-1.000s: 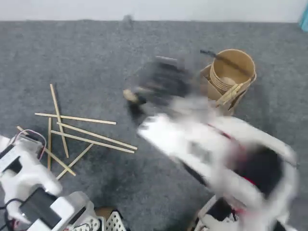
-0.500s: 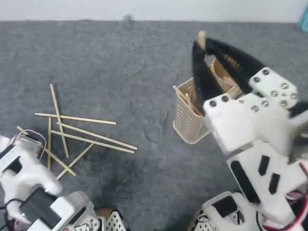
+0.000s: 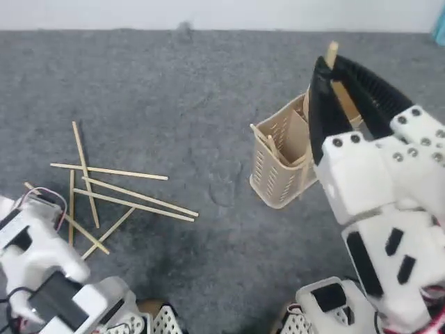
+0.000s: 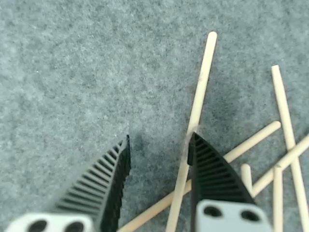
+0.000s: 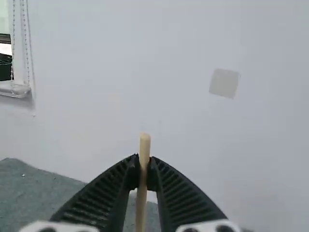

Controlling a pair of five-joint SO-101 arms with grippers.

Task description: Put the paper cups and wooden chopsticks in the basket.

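Clamping a pale, round wooden chopstick (image 5: 144, 145) between jaws closed tight on it, its blunt tip poking out beyond them, the right gripper (image 5: 142, 166) hangs over the beige perforated basket (image 3: 274, 177). The basket stands toward the right edge of the grey carpeted surface (image 3: 174, 83) with sticks inside. Loose chopsticks (image 3: 118, 191) of the same light wood lie crisscrossed near the left edge. Above them the left gripper (image 4: 160, 137) hovers, jaws wide apart, gripping nothing.

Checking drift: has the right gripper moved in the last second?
Yes. The right gripper, shut on a wooden chopstick, shifted rightward across the beige slotted basket in the high view.
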